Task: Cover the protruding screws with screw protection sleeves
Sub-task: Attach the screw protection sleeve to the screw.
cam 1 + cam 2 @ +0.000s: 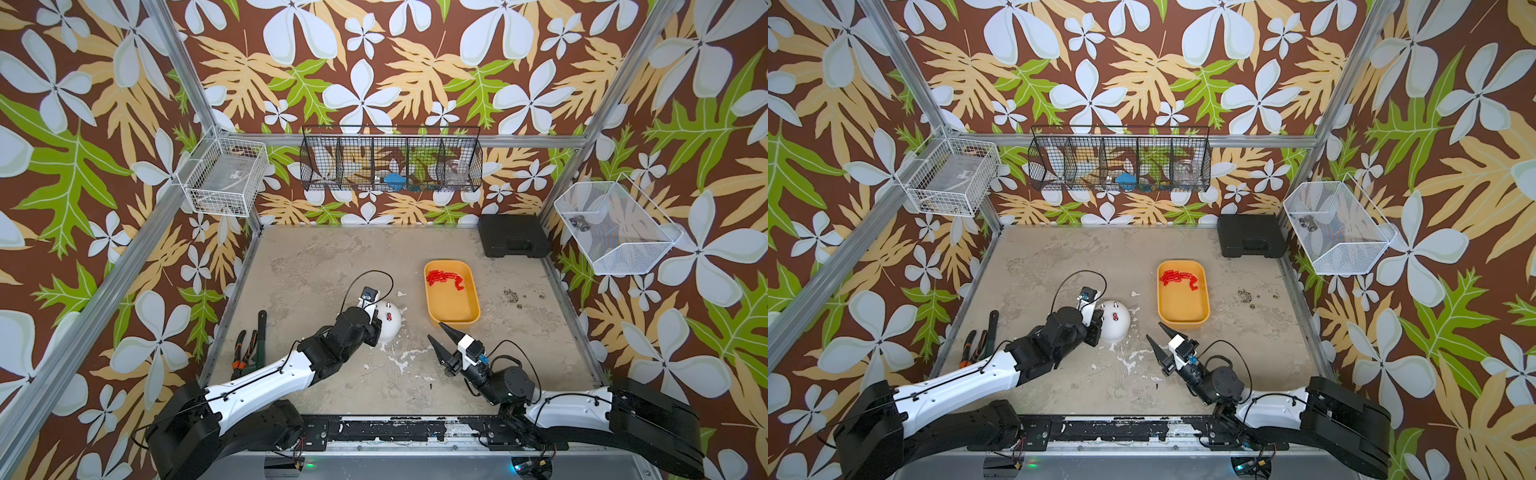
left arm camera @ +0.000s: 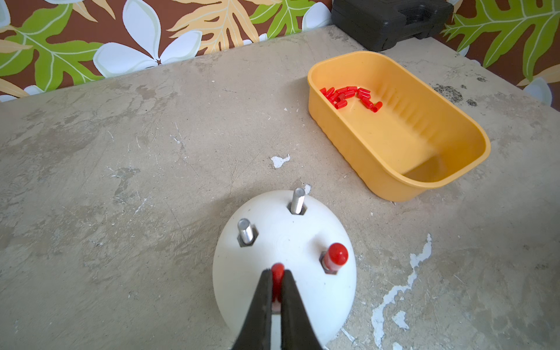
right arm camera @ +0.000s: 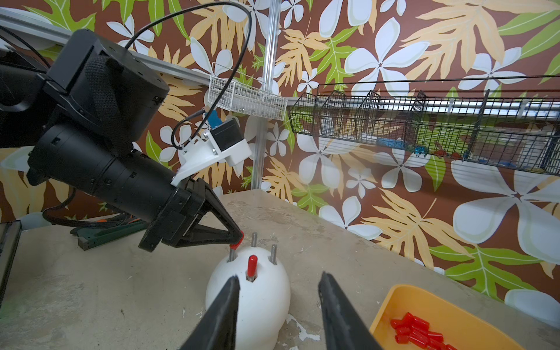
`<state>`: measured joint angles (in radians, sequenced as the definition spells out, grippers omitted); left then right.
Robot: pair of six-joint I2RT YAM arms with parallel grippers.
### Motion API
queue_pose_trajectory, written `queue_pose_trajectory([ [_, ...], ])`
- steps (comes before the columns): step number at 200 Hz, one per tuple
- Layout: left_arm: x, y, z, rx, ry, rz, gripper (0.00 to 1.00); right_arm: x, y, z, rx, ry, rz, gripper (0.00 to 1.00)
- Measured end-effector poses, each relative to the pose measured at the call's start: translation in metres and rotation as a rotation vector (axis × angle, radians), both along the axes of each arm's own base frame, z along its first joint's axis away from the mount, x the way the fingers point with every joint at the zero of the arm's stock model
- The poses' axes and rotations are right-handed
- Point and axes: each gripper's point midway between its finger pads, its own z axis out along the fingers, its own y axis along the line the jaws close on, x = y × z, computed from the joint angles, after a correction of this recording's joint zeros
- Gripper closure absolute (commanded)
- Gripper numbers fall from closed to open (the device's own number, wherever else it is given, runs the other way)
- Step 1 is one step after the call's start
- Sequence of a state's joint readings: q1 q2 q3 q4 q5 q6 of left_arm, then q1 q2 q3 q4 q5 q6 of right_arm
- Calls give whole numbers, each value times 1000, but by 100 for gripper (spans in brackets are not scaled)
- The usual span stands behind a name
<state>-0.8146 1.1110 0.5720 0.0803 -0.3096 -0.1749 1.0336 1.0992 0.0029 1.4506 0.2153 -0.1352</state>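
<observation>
A white dome [image 1: 390, 328] [image 1: 1117, 328] stands at mid-table with the protruding screws on it. In the left wrist view two screws [image 2: 297, 201] [image 2: 246, 231] are bare and one carries a red sleeve [image 2: 335, 257]. My left gripper [image 2: 277, 277] is shut on another red sleeve [image 3: 239, 238], held at the top of a screw [image 3: 232, 254] on the dome's near-left side. My right gripper [image 1: 436, 331] [image 3: 279, 275] is open and empty, right of the dome and just in front of the tray. Loose screw protection sleeves [image 1: 445, 279] [image 2: 351, 96] lie in the tray's far end.
The orange-yellow tray [image 1: 453, 307] [image 1: 1183, 307] sits right of the dome. A black case [image 1: 513, 235] is at the back right corner. Pliers and hand tools [image 1: 245, 349] lie along the left edge. Wire baskets [image 1: 390, 162] hang on the walls.
</observation>
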Motion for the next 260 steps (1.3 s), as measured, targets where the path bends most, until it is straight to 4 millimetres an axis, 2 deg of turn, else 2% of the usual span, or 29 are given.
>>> queue_pose_trajectory([
  [65,-1,1,-2,-18,-8,4,89,0,0,0,1,0,-1,55],
  [81,-2,3,-2,-22,-8,6,81,0,0,0,-1,1,-1,55],
  [104,-10,9,-15,12,32,4,77,0,0,-2,-5,3,-1,55],
  [112,-11,11,-16,16,36,5,74,0,1,-2,-5,3,1,55],
  [134,-13,13,-18,8,44,12,74,0,0,-2,-5,3,-1,55],
  [152,-14,14,-20,14,49,11,69,0,1,-2,-6,4,-1,55],
  [176,-15,14,-17,6,42,11,58,0,1,-2,-6,4,-1,55],
  [198,-20,15,-4,-49,5,-6,52,0,1,-2,-6,4,-1,55],
  [214,-24,19,11,-105,-44,-6,35,0,0,-2,-5,3,-1,55],
  [227,-23,27,24,-186,-84,22,25,0,0,-2,-5,3,-1,55],
  [238,-17,40,29,-241,-99,66,24,0,0,-2,-5,3,-1,55],
  [260,-3,58,24,-349,-63,123,19,1,1,-3,-8,5,0,55],
])
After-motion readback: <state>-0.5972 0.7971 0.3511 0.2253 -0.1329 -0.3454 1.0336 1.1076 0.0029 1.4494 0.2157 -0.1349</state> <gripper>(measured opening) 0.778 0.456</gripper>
